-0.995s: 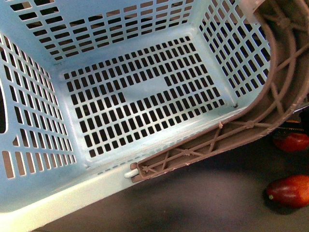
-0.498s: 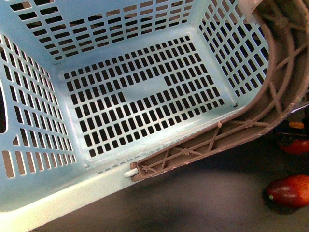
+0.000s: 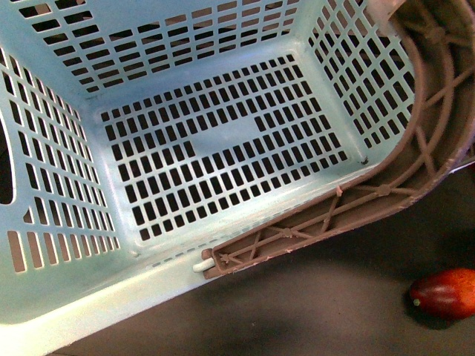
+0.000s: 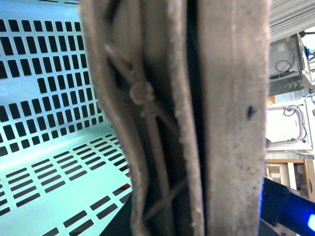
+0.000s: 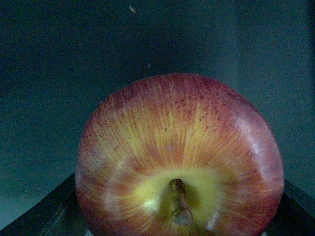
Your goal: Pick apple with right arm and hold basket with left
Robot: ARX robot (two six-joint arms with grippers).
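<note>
The light aqua basket [image 3: 215, 141] fills most of the front view, and its slotted floor holds nothing. Its brown swing handles [image 3: 415, 159] curve along its right rim. In the left wrist view the handles [image 4: 231, 123] fill the middle, with the basket floor [image 4: 54, 162] beside them. My left gripper is shut on these handles, and its fingers are hidden by them. My right gripper [image 5: 179, 223] is shut on the red apple [image 5: 179, 147], whose yellowish stem dimple faces the camera. Dark fingers [image 5: 44, 216] show at both sides. The apple and both arms are out of the front view.
An elongated red-orange fruit [image 3: 445, 293] lies on the dark table [image 3: 312, 304] at the front right, beside the basket. Shelving and equipment [image 4: 290, 98] show beyond the handles in the left wrist view.
The red apple at the right edge of the front view, with the right gripper on it half a second ago, has gone out of that view. The basket has barely shifted.
</note>
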